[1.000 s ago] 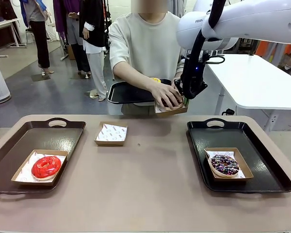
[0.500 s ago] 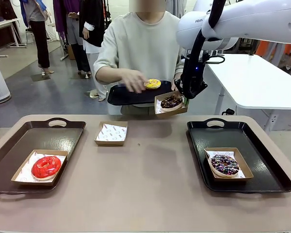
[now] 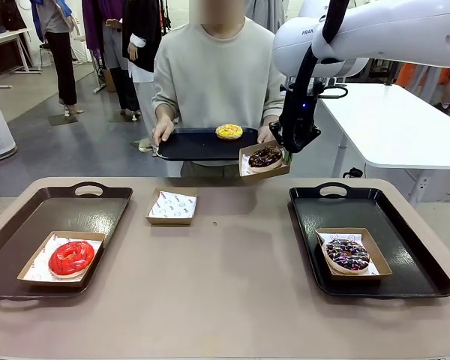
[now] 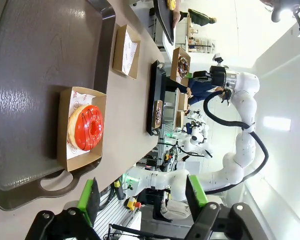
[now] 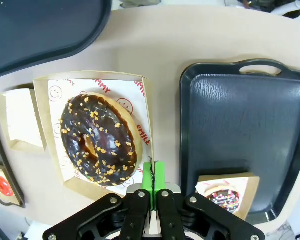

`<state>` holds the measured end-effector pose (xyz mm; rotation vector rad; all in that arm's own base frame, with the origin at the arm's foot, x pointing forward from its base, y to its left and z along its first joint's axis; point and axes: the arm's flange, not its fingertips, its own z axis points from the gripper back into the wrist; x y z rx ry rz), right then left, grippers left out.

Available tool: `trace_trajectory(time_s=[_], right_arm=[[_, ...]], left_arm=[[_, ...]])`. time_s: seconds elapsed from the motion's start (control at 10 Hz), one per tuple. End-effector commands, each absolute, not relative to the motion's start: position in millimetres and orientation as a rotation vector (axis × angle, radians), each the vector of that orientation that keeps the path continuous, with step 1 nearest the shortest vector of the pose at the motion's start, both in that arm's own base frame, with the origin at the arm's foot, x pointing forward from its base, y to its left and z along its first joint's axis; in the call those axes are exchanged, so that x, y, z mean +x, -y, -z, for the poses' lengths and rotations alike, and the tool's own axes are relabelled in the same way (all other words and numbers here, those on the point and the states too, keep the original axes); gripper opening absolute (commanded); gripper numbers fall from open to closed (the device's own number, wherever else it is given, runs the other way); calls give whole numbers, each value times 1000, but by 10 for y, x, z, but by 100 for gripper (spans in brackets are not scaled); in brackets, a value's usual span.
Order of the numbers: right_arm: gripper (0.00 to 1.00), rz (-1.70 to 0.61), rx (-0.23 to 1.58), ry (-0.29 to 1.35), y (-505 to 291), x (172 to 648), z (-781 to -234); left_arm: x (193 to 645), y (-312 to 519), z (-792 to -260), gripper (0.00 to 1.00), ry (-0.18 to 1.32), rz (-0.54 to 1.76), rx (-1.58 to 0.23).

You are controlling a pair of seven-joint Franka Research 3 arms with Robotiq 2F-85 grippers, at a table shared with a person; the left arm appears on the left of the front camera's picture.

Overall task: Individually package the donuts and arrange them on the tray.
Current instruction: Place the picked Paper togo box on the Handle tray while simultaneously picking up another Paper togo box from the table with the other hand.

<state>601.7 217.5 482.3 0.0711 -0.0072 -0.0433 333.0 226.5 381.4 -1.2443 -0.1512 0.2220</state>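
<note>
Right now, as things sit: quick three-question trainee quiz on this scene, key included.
1. What does the right tool pinch? A the rim of the box under the chocolate donut; B a napkin; C nothing, it stands open.
2. True or false: the yellow donut already sits in a box.
3. Fill in: the red donut lies boxed on the robot's ____ tray.
Key: 1 A. 2 false, it lies bare on the person's black tray. 3 left.
</note>
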Motion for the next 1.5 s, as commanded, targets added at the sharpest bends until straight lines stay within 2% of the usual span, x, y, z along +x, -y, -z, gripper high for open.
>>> trace_trajectory(time_s=[0.0, 0.3, 0.7, 0.9, 1.4], right_arm=[[0, 44, 80, 13, -2147, 6004, -4835], [1, 43, 71, 7, -2175, 6017, -4823], [1, -7, 33, -2, -1439, 5893, -4978], [1, 7, 34, -28, -973, 5853, -4876], [1, -37, 73, -45, -451, 5813, -4411]], left_arm=[[3306, -2280, -3810, 90, 151, -221, -1249], [3330, -2265, -3814, 90, 151, -222, -1244], [3687, -1576, -4568, 90, 67, -47, -900], [3896, -1011, -4894, 90, 19, 19, -718], [4470, 473, -5051, 90, 19, 54, -372]])
